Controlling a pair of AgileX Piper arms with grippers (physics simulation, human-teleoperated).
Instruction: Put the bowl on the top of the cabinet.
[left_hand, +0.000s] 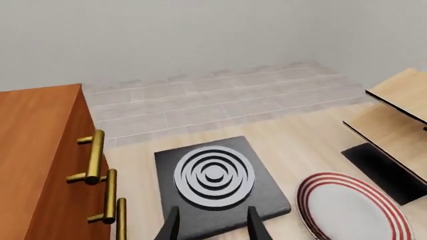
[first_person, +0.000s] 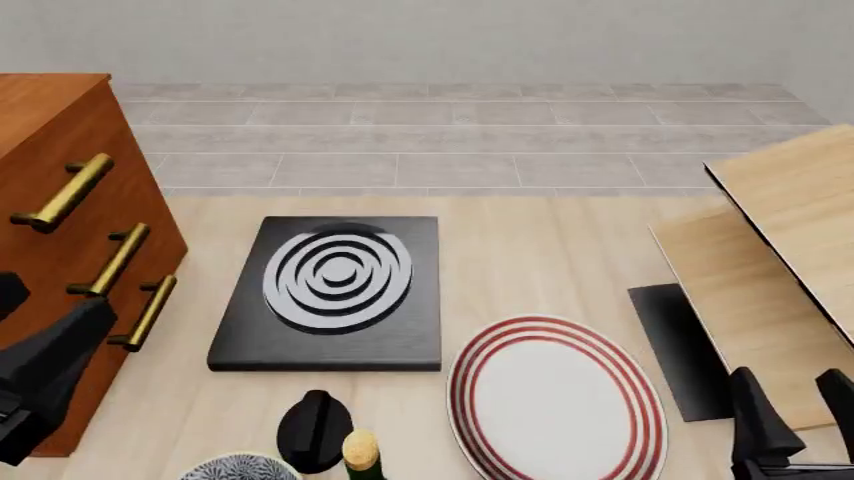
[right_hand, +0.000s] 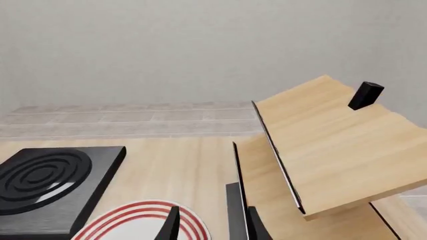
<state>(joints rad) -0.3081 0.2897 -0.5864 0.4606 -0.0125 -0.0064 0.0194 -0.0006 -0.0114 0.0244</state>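
Our left gripper (left_hand: 213, 225) shows parted fingers with nothing between them, hovering to the left of the black square slab with silver concentric rings (left_hand: 215, 175). Right gripper (right_hand: 210, 225) is likewise parted and empty, to the right of the flat white plate with red rings (right_hand: 143, 220). The blue-patterned round bowl (first_person: 238, 468) shows only in front view, at the bottom edge, apart from both grippers. The reddish-brown wooden cabinet with brass handles (first_person: 60, 140) stands far left. The pale wood shelf unit (right_hand: 340, 145) fills the right part of the right wrist view.

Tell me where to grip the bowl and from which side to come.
Grip the bowl by its thin rim, coming straight down with the left tool, one finger inside and one outside. It sits upright and open-topped at the near edge, only partly in view, a dark knob close beside it.
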